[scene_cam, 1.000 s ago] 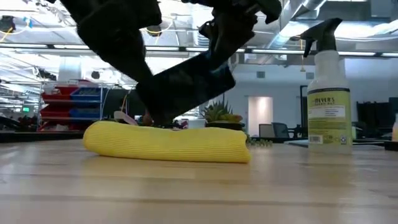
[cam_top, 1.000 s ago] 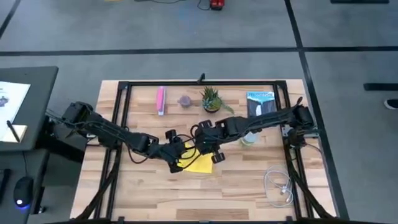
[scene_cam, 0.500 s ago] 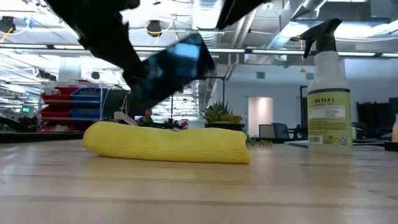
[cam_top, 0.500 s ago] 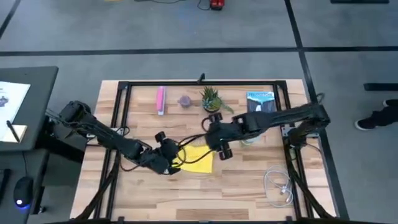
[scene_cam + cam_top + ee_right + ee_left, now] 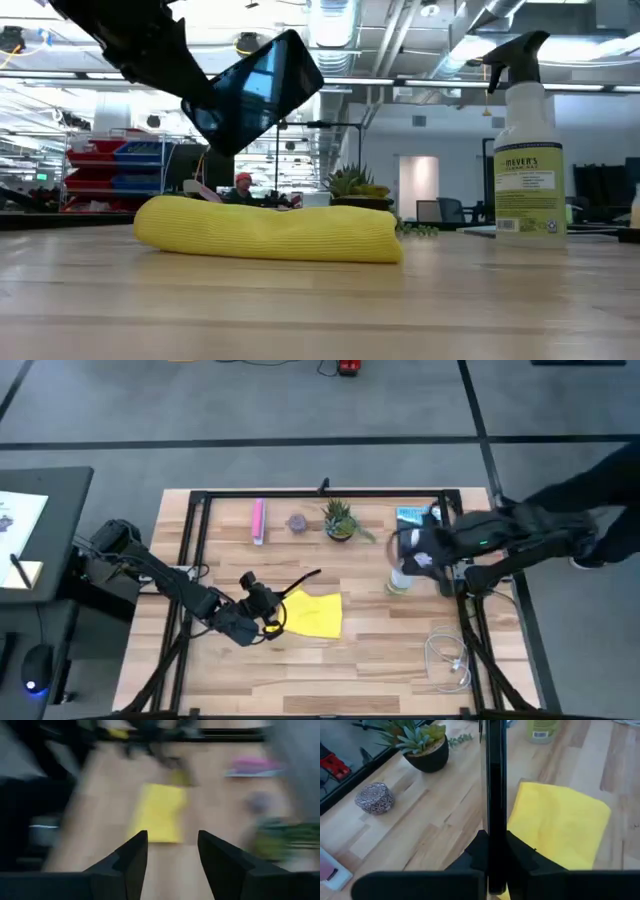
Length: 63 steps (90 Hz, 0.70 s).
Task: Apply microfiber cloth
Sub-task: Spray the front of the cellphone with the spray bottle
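Note:
The yellow microfiber cloth (image 5: 318, 614) lies folded on the table's middle, a low roll in the low view (image 5: 270, 231). Just left of it, my left gripper (image 5: 270, 604) is shut on a black phone (image 5: 302, 582) raised over the cloth (image 5: 255, 90). My right gripper (image 5: 172, 852) is open with nothing between its fingers. It stands far off at the table's right, by the spray bottle (image 5: 398, 582), and its wrist view is blurred. My left gripper pinches the phone's near end (image 5: 494, 867) between its two fingers (image 5: 522, 857), one on each flat face. The fingers come slanting down from the table's left and lie along the phone. The phone stands on edge, tilted upward, clear of the cloth (image 5: 560, 825).
Along the far edge lie a pink bar (image 5: 258, 520), a small grey round thing (image 5: 297, 521), a potted succulent (image 5: 340, 520) and a blue-and-white packet (image 5: 418, 523). A white cable (image 5: 448, 655) curls at the near right. Bare wood lies near the cloth's front.
My right gripper has left the phone and swung quickly toward the table's right edge. My left gripper has drawn back toward the left and raised the phone, which has gone from low over the cloth to well clear above it. The cloth has stayed put.

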Each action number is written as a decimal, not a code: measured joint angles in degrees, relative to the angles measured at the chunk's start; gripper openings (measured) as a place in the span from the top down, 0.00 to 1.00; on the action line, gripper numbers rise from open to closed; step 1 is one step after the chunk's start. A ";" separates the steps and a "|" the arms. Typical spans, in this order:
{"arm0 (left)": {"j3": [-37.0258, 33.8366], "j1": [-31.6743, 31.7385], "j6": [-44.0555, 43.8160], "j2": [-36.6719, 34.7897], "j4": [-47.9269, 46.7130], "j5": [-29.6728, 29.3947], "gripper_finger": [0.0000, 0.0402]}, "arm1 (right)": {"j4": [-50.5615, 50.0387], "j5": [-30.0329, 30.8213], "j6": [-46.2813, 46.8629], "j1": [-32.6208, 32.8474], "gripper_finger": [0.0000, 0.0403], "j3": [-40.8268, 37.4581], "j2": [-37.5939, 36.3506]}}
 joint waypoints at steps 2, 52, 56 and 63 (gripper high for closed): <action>0.00 0.15 -0.08 0.00 0.03 -0.03 0.97 | 0.20 -2.83 2.15 0.18 0.61 -0.39 -0.43; 0.00 2.48 -0.12 -0.02 0.17 -0.12 0.97 | -2.47 23.65 49.18 40.67 0.54 -17.87 7.00; 0.00 2.48 -0.03 -0.02 0.19 -0.14 0.97 | -4.91 31.39 55.05 44.32 0.54 -19.42 7.60; 0.00 2.48 0.10 -0.02 0.17 -0.14 0.97 | -10.28 42.61 66.10 49.56 0.54 -22.06 8.60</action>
